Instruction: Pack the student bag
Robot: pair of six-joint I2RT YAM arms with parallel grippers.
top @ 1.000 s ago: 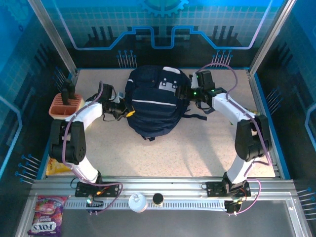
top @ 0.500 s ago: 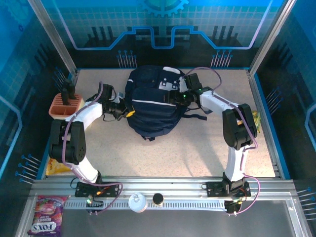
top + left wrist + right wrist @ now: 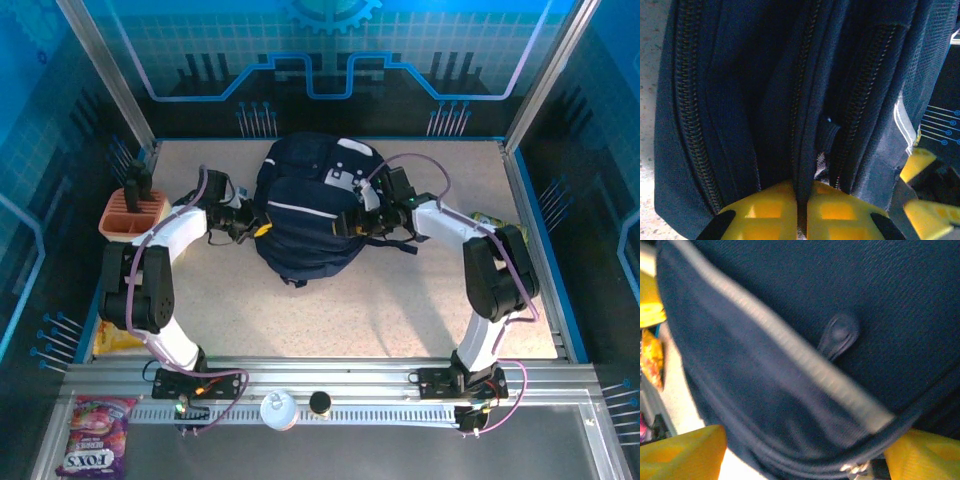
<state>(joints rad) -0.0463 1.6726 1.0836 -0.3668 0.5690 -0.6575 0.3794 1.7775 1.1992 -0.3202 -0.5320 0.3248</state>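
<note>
The left end effector was clenched on a fold of the student bag at its left side; the right end effector, blurred, seemed spread open at its right. The bag lay between them on the table, long axis far to near.

My student bag is dark navy with thin white stripes, a grey-white patch near its top and black straps. Its zips run black against the navy cloth. The fingers of my left tool are bright yellow, and my right tool has the same yellow. The counter is speckled beige. The holder is salmon orange, and the sweets packet is pink and purple.
</note>
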